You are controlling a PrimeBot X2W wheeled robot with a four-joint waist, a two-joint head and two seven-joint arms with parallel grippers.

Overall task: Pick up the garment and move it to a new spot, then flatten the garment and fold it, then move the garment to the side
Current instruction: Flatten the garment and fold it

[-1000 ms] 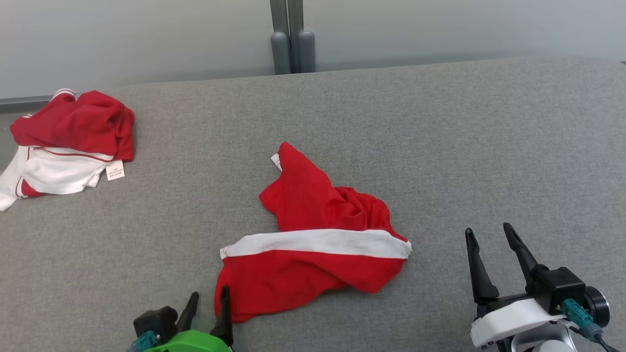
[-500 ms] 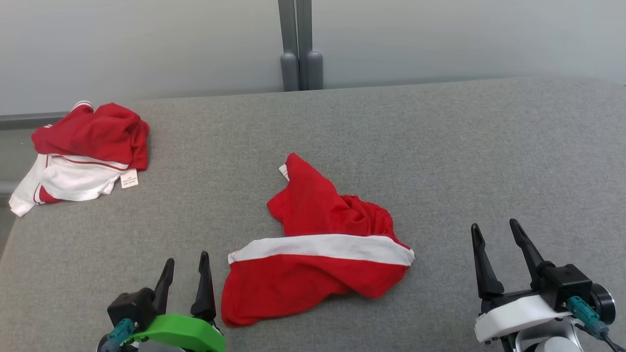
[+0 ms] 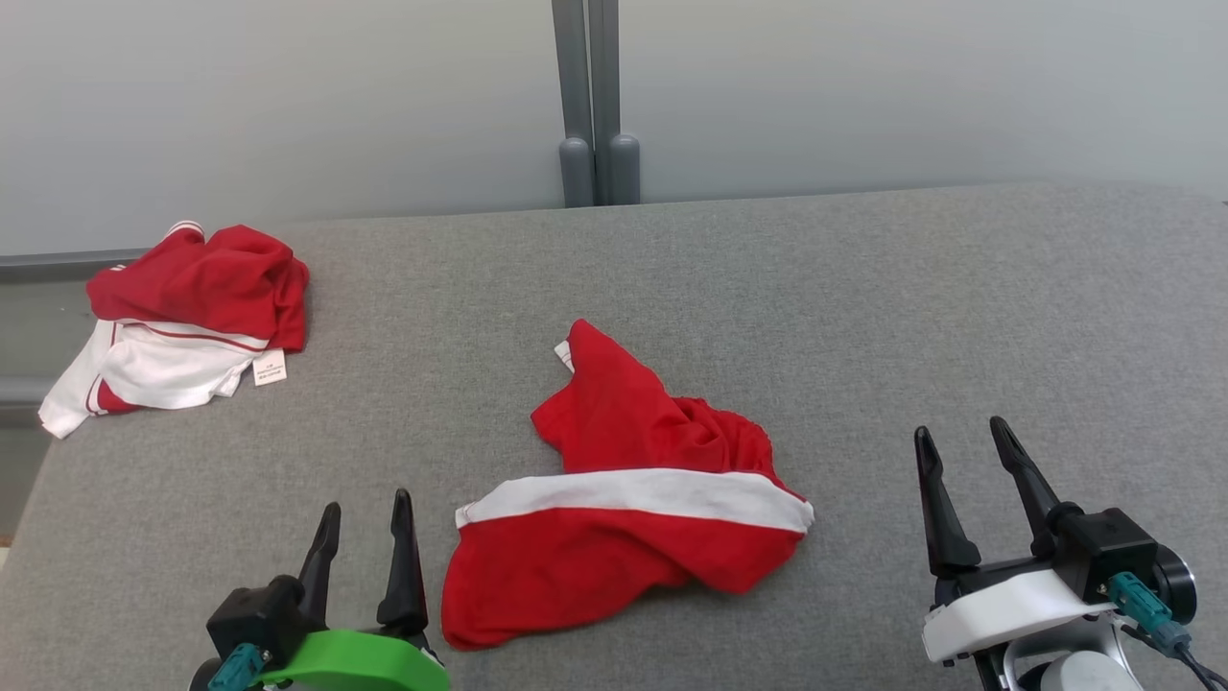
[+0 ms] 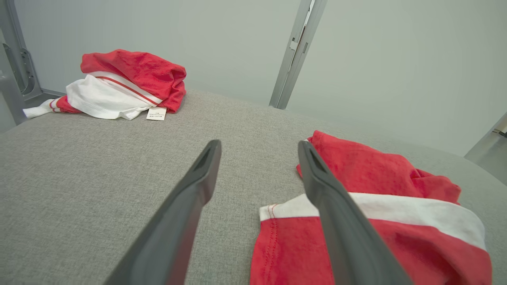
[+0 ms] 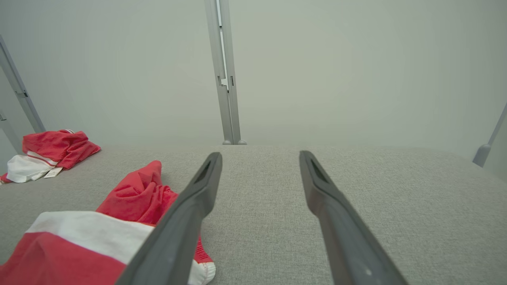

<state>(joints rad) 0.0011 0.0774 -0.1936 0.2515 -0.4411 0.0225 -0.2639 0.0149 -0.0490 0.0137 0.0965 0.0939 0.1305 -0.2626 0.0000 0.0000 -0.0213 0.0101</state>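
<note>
both open, the left gripper and right gripper flank the crumpled garment; flattening seems next, needing corner grasps.

Grey fabric counter spreads wide, pale grey wall right behind it, grey metal post standing far centre.

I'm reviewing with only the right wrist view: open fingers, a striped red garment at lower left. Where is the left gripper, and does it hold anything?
Observer: The left gripper is open and empty, just left of the red garment, by its near corner.
Operator: Am I touching the cloth?
Observer: No. In the head view the right gripper stands apart to the garment's right, with bare grey surface between them.
</note>
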